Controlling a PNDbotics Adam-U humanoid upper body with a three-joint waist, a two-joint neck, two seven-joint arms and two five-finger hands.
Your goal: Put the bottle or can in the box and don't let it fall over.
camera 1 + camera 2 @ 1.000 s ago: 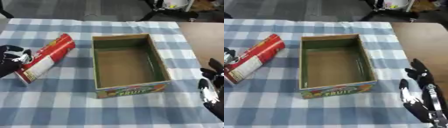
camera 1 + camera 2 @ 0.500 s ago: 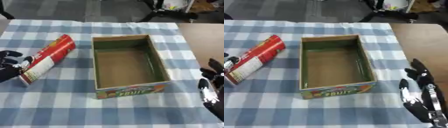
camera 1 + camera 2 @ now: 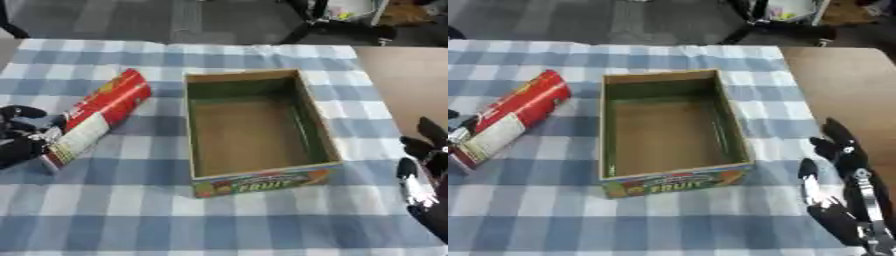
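Note:
A red can (image 3: pixel 98 116) with a white label lies on its side on the checked cloth, left of the box, its lower end toward the table's left edge. The open cardboard fruit box (image 3: pixel 254 175) stands in the middle with nothing inside. My left hand (image 3: pixel 19 137) sits at the left edge against the can's lower end, fingers loosely bent beside it and not wrapped round it. My right hand (image 3: pixel 846 200) rests open at the lower right, fingers up, apart from the box.
The blue-and-white checked tablecloth (image 3: pixel 114 220) covers the table. A bare brown tabletop (image 3: pixel 846 80) lies to the right of the cloth. Chair legs and floor show beyond the far edge.
My left hand has barely moved and is still at the can's lower end. The can, box and right hand have stayed put.

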